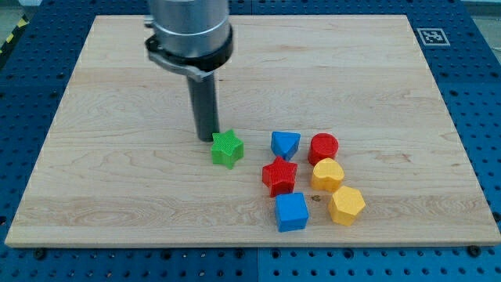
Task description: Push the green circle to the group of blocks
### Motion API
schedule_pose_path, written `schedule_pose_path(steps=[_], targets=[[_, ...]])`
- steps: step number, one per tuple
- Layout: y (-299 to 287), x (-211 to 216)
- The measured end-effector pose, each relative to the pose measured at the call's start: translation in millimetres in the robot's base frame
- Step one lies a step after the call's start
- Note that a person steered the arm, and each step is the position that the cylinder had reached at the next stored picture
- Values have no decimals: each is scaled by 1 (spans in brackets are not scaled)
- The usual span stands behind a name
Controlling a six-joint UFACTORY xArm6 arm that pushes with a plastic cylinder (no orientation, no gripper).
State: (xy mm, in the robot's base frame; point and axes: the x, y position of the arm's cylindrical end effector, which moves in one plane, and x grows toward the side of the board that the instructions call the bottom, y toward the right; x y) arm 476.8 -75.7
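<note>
Although the task names a green circle, the only green block in view is a green star [227, 148], lying a little left of centre on the table [117, 78]; no round green block can be made out, so I take the piece meant to be hidden behind my arm. I carry no claw, so there is no open or closed state to report: my arm ends in a dark rod [206, 106] that comes down from the upper left of the frame. At the rod's lower end, my tip [207, 139] stands at the star's upper-left edge, touching it or just beside it; which of the two cannot be settled from this view.

The group lies to the right of the star, in the lower right of centre. Its upper row holds a blue triangular block [285, 144] and a red round block [323, 146]. Below these sit a red star [279, 176] and a yellow heart-shaped block [327, 174]. Lowest are a blue cube [291, 211] and a yellow hexagon [347, 205].

The green star is near the group but apart from it, with a strip of bare wood between it and both the blue triangular block and the red star. Progress, as a judgement: the task is not yet done; the green circle still has to be pushed to the group.

No brand or legible writing appears. A square marker [430, 35], black on white, sits at the table's upper right corner.
</note>
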Motion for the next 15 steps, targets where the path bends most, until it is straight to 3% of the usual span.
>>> schedule_pose_path(steps=[1,3,4,5,6,7,8,10,12,14,15], targets=[[9,30],[53,38],[7,40],[-72,-4],[-150,-96],[-165,-197],[-144,-274],[-108,-285],[-5,-281],[22,-224],[60,-224]])
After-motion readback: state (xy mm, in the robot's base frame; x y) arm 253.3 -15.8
